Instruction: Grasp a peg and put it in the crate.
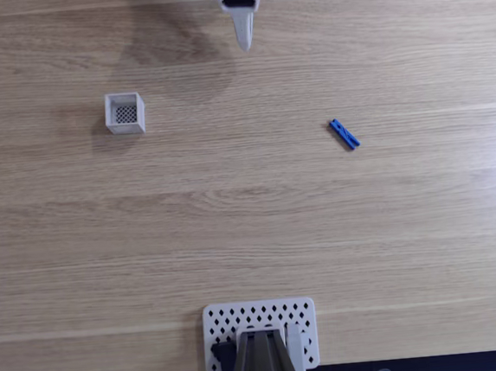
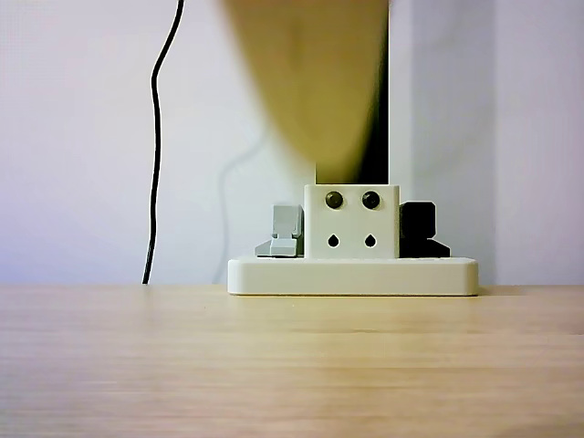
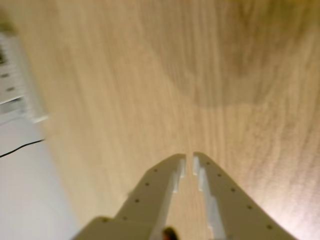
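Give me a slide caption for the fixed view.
Closed claw hangs at the top edge, blue peg lying right, white crate left.

Even soft light, blurred wrist view

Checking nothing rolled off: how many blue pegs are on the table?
1. The peg lies right of centre in the fixed view, far from the crate at left.

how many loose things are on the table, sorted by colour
blue: 1, the peg
white: 1, the crate
total: 2
Not counted: the fixed white perforated plate at the table's edge, and the gripper, which has its jaws nearly together and holds nothing.
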{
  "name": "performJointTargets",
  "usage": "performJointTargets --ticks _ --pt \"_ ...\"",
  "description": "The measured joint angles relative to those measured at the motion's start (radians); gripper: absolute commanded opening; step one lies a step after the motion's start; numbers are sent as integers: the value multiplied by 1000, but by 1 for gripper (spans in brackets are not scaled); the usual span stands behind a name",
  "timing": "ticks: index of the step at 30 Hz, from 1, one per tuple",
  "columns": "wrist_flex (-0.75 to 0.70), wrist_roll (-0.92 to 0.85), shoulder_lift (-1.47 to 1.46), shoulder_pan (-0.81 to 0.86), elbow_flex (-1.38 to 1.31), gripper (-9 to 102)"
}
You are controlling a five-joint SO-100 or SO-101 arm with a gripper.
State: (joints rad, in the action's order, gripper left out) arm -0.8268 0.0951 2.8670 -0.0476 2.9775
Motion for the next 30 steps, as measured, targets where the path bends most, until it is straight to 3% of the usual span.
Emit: performJointTargets --ticks 3,7,14,25,30 --pt "38 -51 -198 0 -78 0" --pt "64 -252 -416 0 -186 -1" --pt "71 -828 -638 0 -336 -1" --pt "71 -1867 -672 -32 -477 -1" --pt "71 -2115 -689 -54 -483 -1"
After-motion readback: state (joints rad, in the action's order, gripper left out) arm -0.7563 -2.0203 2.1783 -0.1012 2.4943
